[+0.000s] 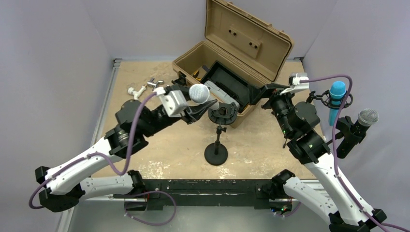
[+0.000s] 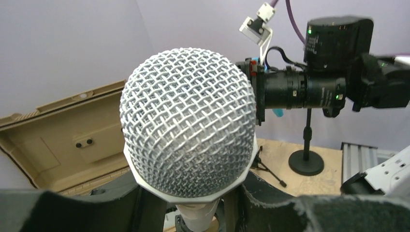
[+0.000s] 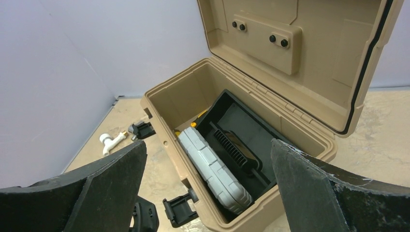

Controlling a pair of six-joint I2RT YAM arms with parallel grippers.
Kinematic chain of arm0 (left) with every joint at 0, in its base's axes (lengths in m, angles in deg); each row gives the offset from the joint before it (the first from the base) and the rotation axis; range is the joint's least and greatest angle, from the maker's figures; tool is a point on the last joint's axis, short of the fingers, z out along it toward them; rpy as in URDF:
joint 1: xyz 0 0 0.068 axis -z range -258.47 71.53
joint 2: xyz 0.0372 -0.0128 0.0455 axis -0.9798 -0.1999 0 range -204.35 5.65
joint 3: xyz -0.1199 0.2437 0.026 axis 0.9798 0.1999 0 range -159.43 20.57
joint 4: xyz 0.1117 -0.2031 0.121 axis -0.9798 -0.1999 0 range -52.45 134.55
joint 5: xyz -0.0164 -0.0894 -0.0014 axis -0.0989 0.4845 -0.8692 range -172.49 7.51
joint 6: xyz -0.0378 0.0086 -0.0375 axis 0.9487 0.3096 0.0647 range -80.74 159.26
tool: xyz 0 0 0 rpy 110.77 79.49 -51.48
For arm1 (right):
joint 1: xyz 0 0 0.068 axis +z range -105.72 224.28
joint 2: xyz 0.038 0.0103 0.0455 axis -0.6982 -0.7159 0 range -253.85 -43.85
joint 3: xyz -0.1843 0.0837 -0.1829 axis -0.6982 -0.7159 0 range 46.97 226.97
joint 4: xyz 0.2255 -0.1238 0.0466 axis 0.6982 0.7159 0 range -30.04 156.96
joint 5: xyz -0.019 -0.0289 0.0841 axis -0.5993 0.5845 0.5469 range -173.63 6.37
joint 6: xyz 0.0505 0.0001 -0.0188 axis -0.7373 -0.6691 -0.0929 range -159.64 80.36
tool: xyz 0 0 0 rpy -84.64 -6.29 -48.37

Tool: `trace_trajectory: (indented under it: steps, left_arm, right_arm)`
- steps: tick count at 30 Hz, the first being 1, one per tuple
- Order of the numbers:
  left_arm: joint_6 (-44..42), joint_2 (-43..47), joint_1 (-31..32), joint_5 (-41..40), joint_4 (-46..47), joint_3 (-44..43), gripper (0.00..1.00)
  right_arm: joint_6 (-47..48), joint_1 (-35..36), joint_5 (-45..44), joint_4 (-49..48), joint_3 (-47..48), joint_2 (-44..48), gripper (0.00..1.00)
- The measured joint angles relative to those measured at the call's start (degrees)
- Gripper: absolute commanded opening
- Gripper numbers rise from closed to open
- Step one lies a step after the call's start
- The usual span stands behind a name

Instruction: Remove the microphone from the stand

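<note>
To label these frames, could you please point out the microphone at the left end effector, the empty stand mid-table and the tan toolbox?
microphone (image 2: pixel 187 128): left wrist view, its silver mesh head.
stand (image 1: pixel 216 154): top external view, its round black base.
toolbox (image 3: pixel 329 58): right wrist view, inside of its open lid.

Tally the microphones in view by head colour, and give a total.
Silver mesh head: 2 (held microphone, far-right microphone)
Blue head: 1 (blue microphone)
Total: 3
</note>
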Motion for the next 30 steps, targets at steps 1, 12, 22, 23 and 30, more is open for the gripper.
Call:
trace_trajectory:
  steps: [1,12,22,23,30]
  left_arm:
    - [1.22,1.09,0.0,-0.79,-1.03,-0.22,0.0]
    - [18.08,4.5,-15.72,-13.09,-29.99,-14.4,0.0]
    - [25.03,-5.99,-44.39,-9.64,-54.34,-8.41,0.0]
    - [25.05,-8.02,-45.22,-9.55,-55.25,-6.56,0.0]
    - [25.05,-24.92,-46.42,-9.07,-59.17,-3.1,0.0]
  right_arm:
    - [-0.02,0.0,0.02,-0.04,-0.13,0.0,0.99]
    - [0.02,0.0,0.92,-0.37,-0.42,0.0,0.99]
    - [0.09,0.0,1.84,-0.42,-0.52,0.07,0.99]
    - [0.09,0.0,1.95,-0.46,-0.59,0.07,0.99]
    - [0.07,0.0,2.95,-0.83,-1.49,0.44,0.99]
